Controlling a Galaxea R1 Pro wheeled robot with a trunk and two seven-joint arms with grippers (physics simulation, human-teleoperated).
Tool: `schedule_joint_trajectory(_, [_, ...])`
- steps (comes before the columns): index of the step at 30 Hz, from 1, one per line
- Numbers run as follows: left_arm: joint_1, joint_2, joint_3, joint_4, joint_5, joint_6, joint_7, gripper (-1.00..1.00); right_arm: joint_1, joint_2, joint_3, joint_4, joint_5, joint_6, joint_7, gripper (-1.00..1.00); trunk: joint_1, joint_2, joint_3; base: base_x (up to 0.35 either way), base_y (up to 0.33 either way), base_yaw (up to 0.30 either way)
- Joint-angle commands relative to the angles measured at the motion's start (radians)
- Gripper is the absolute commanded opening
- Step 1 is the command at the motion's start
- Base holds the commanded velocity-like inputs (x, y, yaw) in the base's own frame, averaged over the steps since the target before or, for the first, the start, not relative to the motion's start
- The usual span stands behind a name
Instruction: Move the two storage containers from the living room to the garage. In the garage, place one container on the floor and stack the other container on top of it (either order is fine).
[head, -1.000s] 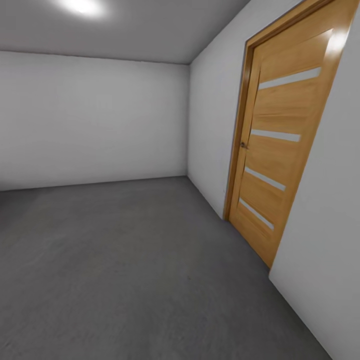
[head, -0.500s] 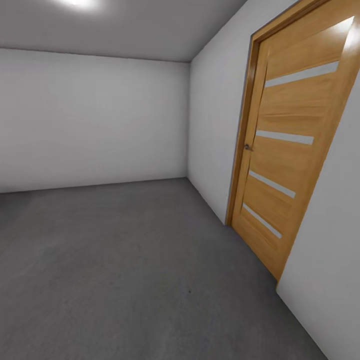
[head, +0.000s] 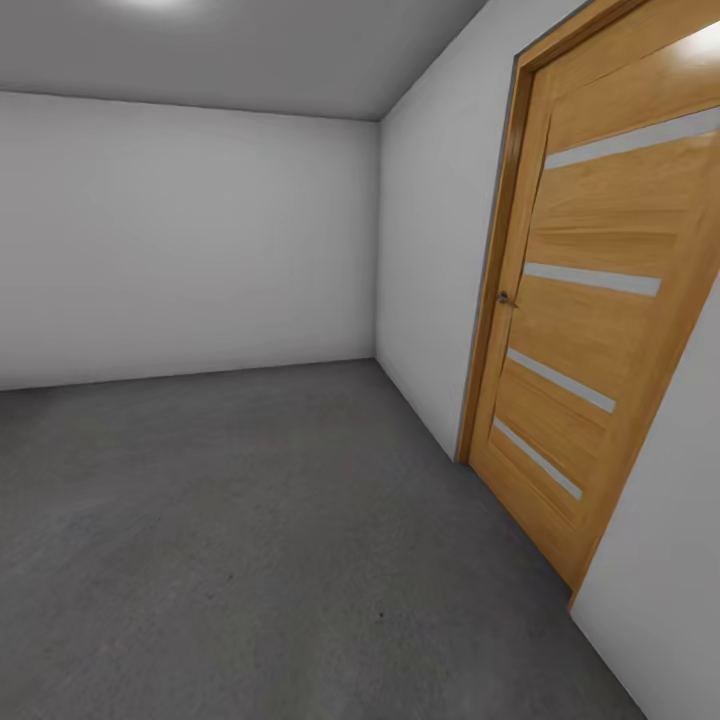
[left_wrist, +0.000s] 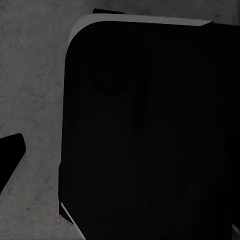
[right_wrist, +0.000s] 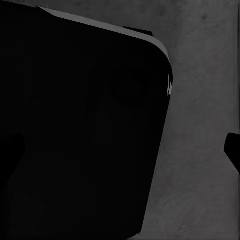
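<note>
Garage interior: dark grey floor (head: 250, 520) runs to pale grey walls (head: 180, 240) at far and right. Wooden door (head: 590, 330) with pale horizontal slats stands shut in right wall. Both wrist views show a dark rounded body over grey floor; jaw state cannot be determined.

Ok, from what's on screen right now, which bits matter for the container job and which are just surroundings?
Job-related:
- the dark grey floor, where a container is meant to go
- the garage itself, going by its pale grey walls

Just surroundings:
- wooden door on the right wall, shut
- its handle
- dark robot body close to both wrist cameras
</note>
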Motion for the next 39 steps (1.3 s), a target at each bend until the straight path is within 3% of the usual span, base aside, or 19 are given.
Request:
schedule_joint_trajectory(1, [0.0, 0.0, 0.0, 0.0, 0.009, -0.002, 0.0, 1.0, 0.0, 0.0, 0.009, 0.0, -0.009, -0.003, -0.003, 1.0, 0.001, 0.0, -0.001, 0.322, 0.0, 0.0])
schedule_joint_trajectory(39, [0.0, 0.0, 0.0, 0.0, 0.01, -0.002, 0.0, 1.0, 0.0, 0.0, 0.008, 0.0, -0.009, -0.003, -0.003, 1.0, 0.001, 0.0, -0.001, 0.322, 0.0, 0.0])
